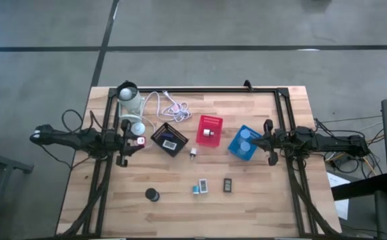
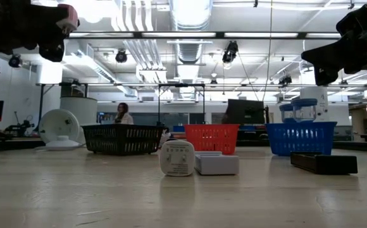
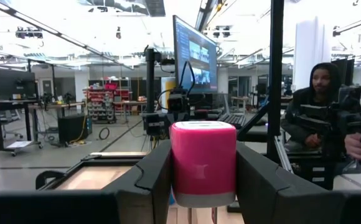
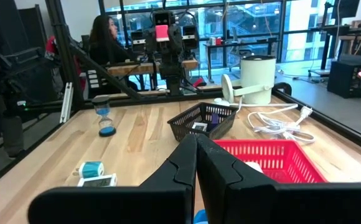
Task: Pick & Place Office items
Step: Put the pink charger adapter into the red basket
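My left gripper [image 1: 139,141] hovers over the table's left part, shut on a small pink block [image 3: 203,158] with a pale bottom band. My right gripper [image 1: 267,139] waits shut at the table's right, beside the blue bin [image 1: 245,143], in which two pale-blue round pieces [image 1: 247,135] lie. A sand timer stands upright, and a teal and white block [image 1: 200,188] and a black block [image 1: 227,185] lie flat on the wood near the front. A tiny piece [image 1: 193,153] lies between the black bin [image 1: 170,139] and the red bin [image 1: 209,131]. My left gripper pinches the pink block by its two opposite upright sides [image 3: 179,165] between its two fingers [image 3: 152,177]. The fingers reach about level, toward the table's right. The block stands upright in the hold, lifted clear of the table.
A white lamp [image 1: 130,100] and its coiled cable [image 1: 170,105] lie at the far left. A black frame rail [image 1: 200,90] runs along the far edge. People sit beyond the table [image 3: 317,93]. Open wood lies at the near left.
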